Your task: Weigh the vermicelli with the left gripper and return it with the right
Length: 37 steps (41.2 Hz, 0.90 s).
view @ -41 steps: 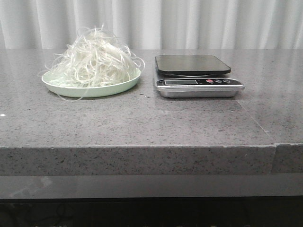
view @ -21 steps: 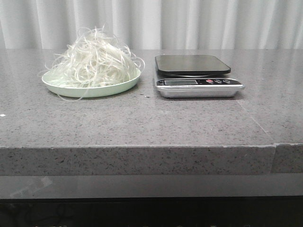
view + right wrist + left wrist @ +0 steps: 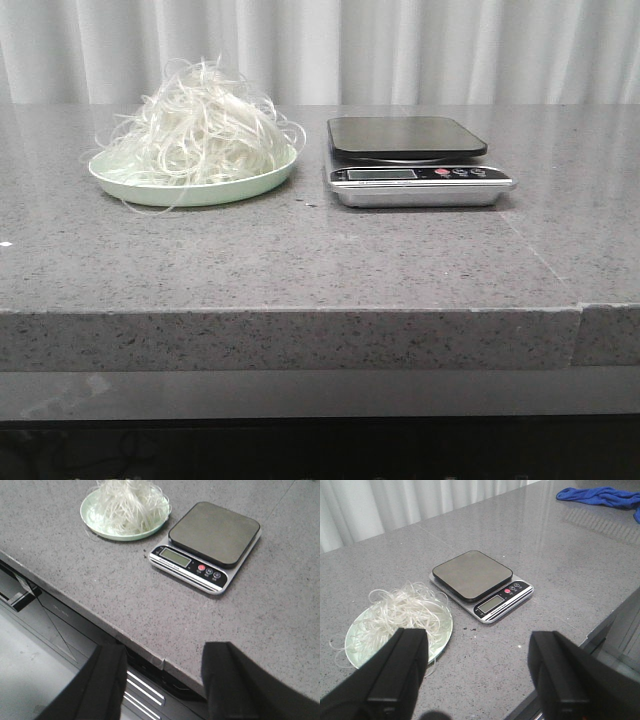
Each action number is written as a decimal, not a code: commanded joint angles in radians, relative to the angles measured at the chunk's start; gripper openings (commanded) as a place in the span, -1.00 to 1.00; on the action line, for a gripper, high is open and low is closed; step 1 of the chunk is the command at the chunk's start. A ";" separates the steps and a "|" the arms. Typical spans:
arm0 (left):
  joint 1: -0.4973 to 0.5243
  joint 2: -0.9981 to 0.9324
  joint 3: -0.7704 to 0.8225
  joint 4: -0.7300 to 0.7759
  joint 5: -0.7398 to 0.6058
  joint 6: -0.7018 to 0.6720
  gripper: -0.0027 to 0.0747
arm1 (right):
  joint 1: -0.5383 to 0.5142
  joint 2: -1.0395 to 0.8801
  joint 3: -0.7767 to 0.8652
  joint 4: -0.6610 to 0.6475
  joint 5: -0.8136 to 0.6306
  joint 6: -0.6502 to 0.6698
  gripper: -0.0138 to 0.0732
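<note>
The vermicelli is a fluffy white mound on a pale green plate at the table's back left. It also shows in the left wrist view as vermicelli and in the right wrist view as vermicelli. To its right stands a kitchen scale with a bare dark platform, also seen as scale and scale. My left gripper is open over the near table, empty, its one finger overlapping the plate's edge in view. My right gripper hangs open and empty at the table's front edge. Neither gripper shows in the front view.
A blue cloth lies far off on the table's right side. The table's front edge has a seam at the right. A few dark crumbs lie between plate and scale.
</note>
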<state>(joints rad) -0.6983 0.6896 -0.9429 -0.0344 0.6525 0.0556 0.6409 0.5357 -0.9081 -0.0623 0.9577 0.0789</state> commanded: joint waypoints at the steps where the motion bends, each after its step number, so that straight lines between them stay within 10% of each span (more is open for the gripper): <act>1: -0.004 -0.001 -0.026 -0.004 -0.078 -0.002 0.15 | -0.007 0.001 -0.019 -0.015 -0.062 0.002 0.19; 16: -0.004 -0.001 -0.026 -0.004 -0.078 -0.002 -0.57 | -0.007 0.001 -0.019 -0.015 -0.086 0.002 -0.32; 37: -0.004 -0.001 -0.026 -0.004 -0.078 -0.002 -0.56 | -0.007 0.001 -0.019 -0.015 -0.083 0.002 -0.32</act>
<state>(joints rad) -0.6983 0.6896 -0.9429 -0.0344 0.6503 0.0556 0.6409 0.5315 -0.9044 -0.0623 0.9491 0.0789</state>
